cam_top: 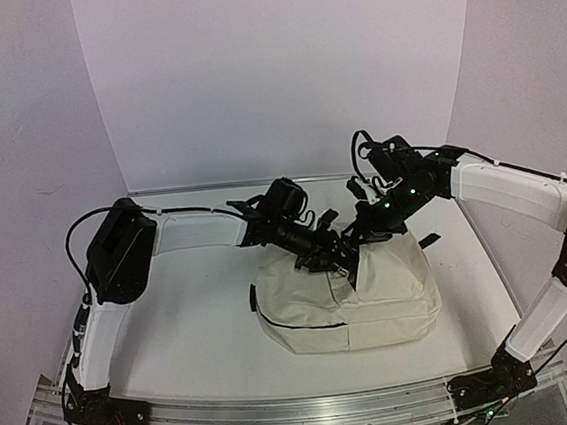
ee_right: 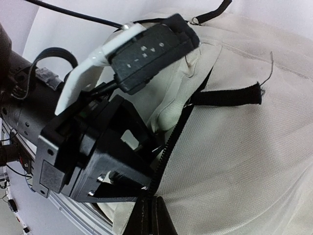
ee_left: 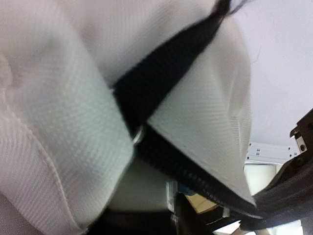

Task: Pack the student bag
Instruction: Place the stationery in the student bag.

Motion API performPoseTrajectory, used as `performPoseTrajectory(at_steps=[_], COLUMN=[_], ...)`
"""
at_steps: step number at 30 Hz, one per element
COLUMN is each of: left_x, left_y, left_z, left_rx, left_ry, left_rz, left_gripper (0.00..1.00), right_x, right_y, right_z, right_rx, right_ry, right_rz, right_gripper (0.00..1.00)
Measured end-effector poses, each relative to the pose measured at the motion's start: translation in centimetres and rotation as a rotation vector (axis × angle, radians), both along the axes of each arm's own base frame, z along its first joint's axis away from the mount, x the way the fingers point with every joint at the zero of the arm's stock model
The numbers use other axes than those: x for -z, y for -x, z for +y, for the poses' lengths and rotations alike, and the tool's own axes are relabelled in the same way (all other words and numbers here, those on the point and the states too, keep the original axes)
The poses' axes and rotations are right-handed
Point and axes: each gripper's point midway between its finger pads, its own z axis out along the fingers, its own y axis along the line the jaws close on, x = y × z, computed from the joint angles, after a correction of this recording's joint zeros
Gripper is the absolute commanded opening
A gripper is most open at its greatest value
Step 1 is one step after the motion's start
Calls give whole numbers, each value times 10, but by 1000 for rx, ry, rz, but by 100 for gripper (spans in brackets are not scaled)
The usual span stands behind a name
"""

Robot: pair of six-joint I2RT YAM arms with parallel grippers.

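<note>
The student bag [cam_top: 373, 304], cream-beige with black zipper lines, lies mid-table. My left gripper [cam_top: 340, 260] reaches down into the bag's top opening from the left; its fingertips are hidden in the fabric. The left wrist view is filled with bag cloth [ee_left: 58, 122], a black strap [ee_left: 161, 73] and the zipper [ee_left: 195, 176], with a tan and blue item [ee_left: 203, 201] below the zipper. My right gripper [cam_top: 364, 233] [ee_right: 152, 215] is shut on the zipper edge [ee_right: 171, 147] of the bag [ee_right: 244, 156], right beside the left gripper's black body [ee_right: 93, 156].
White walls stand close behind and on both sides. An aluminium rail [cam_top: 303, 412] runs along the near edge. A black strap tab [ee_right: 225, 95] sticks out of the bag. The right arm's dark links [ee_left: 298, 161] sit just beside the left wrist.
</note>
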Motion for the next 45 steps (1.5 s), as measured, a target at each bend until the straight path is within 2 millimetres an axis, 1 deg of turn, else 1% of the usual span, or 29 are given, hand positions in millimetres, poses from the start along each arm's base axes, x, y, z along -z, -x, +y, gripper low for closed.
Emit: performPoseTrajectory(at_steps=[2, 3, 5, 6, 9, 12, 14, 17, 23, 26, 31, 34, 37, 40, 42, 45], left_x=[-2, -3, -8, -14, -30, -36, -33, -29, -15, -10, -3, -3, -3, -2, 1, 6], left_y=[0, 1, 4, 5, 5, 3, 2, 0, -5, -3, 8, 12, 16, 19, 18, 19], left_z=[7, 12, 23, 28, 35, 38, 40, 38, 32, 25, 10, -2, -12, -15, -14, -7], left_rx=[-20, -26, -41, -47, -61, -71, -74, -72, -56, -29, 25, 57, 84, 92, 87, 71], left_ry=[-10, -18, -39, -48, -50, -62, -82, -103, -126, -129, -104, -73, -50, -49, -58, -85], left_rz=[-23, -35, -56, -71, -114, -138, -143, -145, -146, -147, -134, -127, -125, -128, -137, -153], left_gripper=[62, 65, 67, 67, 61, 51, 46, 42, 25, 21, 13, 11, 12, 17, 23, 34], right_x=[0, 1, 1, 1, 1, 1, 2, 2, 2, 2, 1, 1, 1, 1, 2, 8], right_y=[-1, -1, -1, -1, -1, 0, 0, 1, 1, 1, 2, 2, 1, 1, 1, 4], right_z=[-1, -1, -1, -1, -1, 0, 0, 0, 1, 1, 1, 1, 1, 1, 1, 1], right_rx=[8, 8, 9, 8, 6, 4, 3, 1, 0, -1, -1, 0, 3, 4, 3, -2], right_ry=[-6, -9, -16, -17, -21, -24, -25, -26, -28, -30, -33, -35, -37, -38, -39, -39], right_rz=[9, 13, 21, 23, 26, 29, 31, 33, 35, 36, 39, 41, 43, 45, 46, 57], right_gripper=[0, 0, 0, 0, 0, 0, 0, 0, 0, 0, 0, 0, 0, 0, 0, 0])
